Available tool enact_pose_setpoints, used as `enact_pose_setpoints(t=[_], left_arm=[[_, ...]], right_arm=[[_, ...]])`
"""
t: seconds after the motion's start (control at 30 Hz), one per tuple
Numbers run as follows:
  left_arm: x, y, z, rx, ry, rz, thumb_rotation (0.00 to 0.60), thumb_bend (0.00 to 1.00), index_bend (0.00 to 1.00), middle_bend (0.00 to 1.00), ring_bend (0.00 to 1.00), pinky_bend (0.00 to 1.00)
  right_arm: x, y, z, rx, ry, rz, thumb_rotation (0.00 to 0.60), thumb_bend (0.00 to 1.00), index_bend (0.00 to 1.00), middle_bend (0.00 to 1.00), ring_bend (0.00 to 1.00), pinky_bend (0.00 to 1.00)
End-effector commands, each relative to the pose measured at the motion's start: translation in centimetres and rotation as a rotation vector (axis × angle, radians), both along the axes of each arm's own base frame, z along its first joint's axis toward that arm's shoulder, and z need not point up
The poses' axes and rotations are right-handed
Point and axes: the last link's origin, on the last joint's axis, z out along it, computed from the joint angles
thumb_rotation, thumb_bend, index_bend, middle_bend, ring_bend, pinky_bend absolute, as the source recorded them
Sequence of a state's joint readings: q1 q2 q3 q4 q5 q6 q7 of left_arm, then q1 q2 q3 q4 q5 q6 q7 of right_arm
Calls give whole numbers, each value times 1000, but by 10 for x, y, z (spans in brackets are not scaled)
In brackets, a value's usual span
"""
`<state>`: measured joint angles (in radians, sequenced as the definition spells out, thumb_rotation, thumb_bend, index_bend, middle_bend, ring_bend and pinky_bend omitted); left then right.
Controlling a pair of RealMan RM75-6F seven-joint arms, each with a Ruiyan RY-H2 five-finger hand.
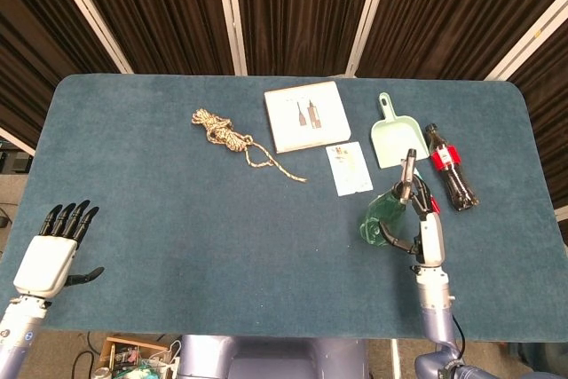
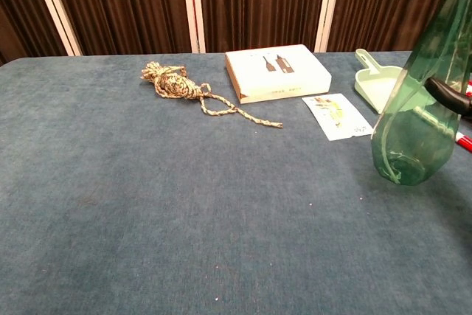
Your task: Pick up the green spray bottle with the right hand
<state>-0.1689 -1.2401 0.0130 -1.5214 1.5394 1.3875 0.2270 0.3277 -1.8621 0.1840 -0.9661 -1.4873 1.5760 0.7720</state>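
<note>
Step in hand: lowering the picked bottle to the table. Right robot hand has its fingers wrapped round the green spray bottle, gripping it; in chest view a dark finger crosses the bottle's body. Bottle sits tilted, base toward the robot's left, neck up beside the fingers. Looks lifted off the table, judging by the base hanging above the cloth in chest view, but can't be sure of the gap. So task approx. done, w/ only the set-down left.

Next move, as I judge it: keep grip firm, lower a bit more & set down the bottle. Clear plastic is smooth, may slip or swing in the fingers if wrist turns fast. Keep it off the stuff just beyond the robot hand.

Left robot hand is far across from the right one, near the table's front edge, open, fingers apart, holding nothing.

Surface: blue-green felt-like cloth over the whole table. Just beyond the right robot hand: pale green dustpan, cola bottle lying down on the outer side, small card on the inner side. Further off: white box, then a tangle of rope well apart.

Room: dark pleated curtains w/ white uprights behind the table.
</note>
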Motion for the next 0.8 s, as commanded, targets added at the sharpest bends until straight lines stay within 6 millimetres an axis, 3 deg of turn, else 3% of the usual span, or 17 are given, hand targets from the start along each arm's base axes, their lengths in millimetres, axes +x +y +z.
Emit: enact_pose_setpoints(t=[0.03, 0.8], left_arm=[[0, 0, 0, -1, -1, 1, 600, 70, 0, 0, 0, 13], [-3, 1, 3, -7, -8, 7, 600, 69, 0, 0, 0, 14]], right_arm=[[-4, 0, -2, -4, -13, -21, 600, 712, 819, 86, 0, 0], [-23, 15, -24, -6, -82, -85, 600, 725, 817, 86, 0, 0]])
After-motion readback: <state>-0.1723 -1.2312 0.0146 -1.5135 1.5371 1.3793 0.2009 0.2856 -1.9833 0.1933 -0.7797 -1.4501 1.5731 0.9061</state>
